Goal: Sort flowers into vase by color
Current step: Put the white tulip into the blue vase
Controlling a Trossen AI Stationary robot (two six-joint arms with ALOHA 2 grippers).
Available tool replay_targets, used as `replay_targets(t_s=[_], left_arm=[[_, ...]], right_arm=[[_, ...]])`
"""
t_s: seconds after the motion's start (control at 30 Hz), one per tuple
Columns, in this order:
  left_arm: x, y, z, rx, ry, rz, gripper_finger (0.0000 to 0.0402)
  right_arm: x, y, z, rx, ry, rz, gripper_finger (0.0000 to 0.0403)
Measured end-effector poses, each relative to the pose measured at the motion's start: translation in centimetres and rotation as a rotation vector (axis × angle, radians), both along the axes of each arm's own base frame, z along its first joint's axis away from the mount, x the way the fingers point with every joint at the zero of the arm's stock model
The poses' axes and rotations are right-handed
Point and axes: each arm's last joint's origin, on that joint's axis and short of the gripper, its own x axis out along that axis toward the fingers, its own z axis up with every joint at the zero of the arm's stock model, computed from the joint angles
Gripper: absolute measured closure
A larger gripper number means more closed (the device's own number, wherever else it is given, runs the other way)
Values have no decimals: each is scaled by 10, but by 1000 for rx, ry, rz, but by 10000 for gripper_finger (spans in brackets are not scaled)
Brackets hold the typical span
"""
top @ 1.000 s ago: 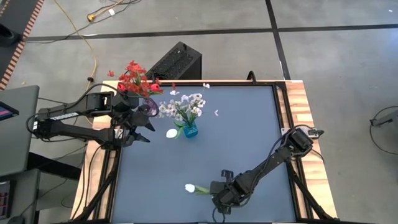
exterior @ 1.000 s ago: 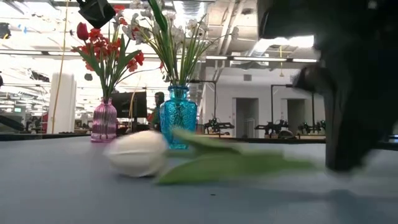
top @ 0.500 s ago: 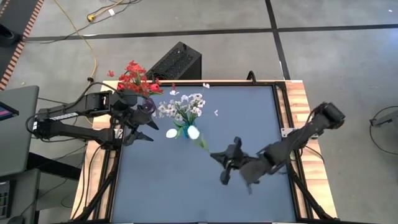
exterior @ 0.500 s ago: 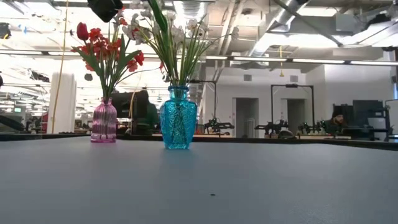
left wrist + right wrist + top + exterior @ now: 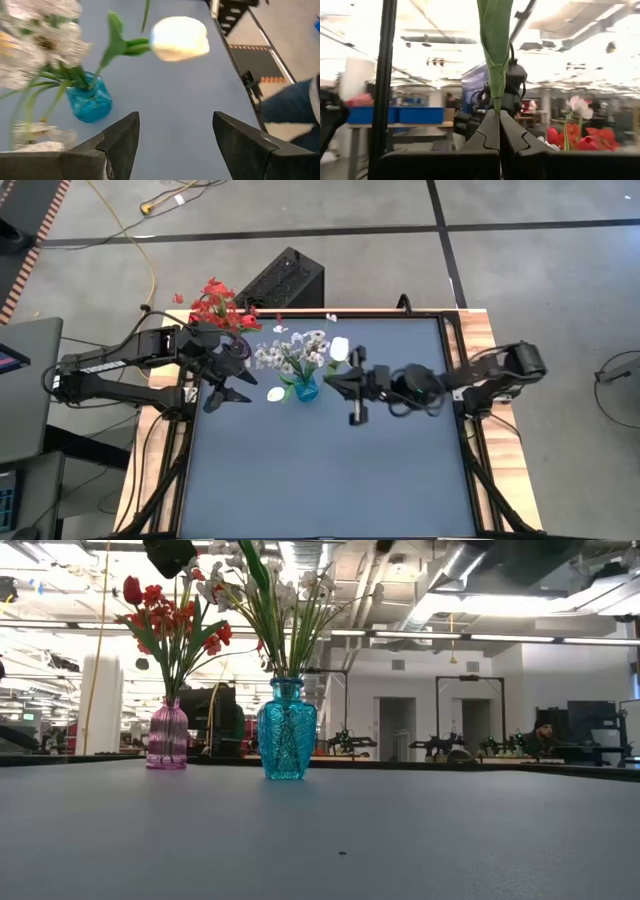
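Lifted off the table (image 5: pixel 330 460), white tulip (image 5: pixel 339 349) (right gripper (image 5: pixel 352 383) clamped) nears blue vase (image 5: pixel 306 391).

Two vases, one pink (image 5: pixel 167 734), one blue (image 5: pixel 286 730); one white tulip (image 5: pixel 339 349) aloft.

High view looks straight down on the whole table (image 5: pixel 320 470). Low view sits at tabletop height, facing level toward the room. Both share the blue vase (image 5: pixel 306 391), also close in left wrist view.

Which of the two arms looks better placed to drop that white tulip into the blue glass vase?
The right. Its gripper is shut on the white tulip's stem, beside the blue glass vase. The left gripper hangs open and empty.
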Motion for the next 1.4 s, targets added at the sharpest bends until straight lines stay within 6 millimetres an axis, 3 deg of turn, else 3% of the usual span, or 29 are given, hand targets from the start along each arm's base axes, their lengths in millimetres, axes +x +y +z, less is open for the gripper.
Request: replay_targets(t_s=[0.17, 0.4, 0.6, 0.93, 1.4], left_arm=[[1, 2, 0, -12, 15, 102, 162], [1, 4, 0, -62, 36, 212, 162], [2, 5, 1, -73, 33, 275, 162], [5, 6, 5, -102, -16, 300, 162], [7, 6, 7, -123, -40, 313, 162]], right_arm=[[23, -39, -19, -53, -28, 90, 388], [31, -59, -35, -103, -6, 43, 388], [37, -65, -49, -138, 44, 58, 388], [37, -67, -50, -184, 69, 28, 388], [45, -73, -69, -170, 99, 2, 388]])
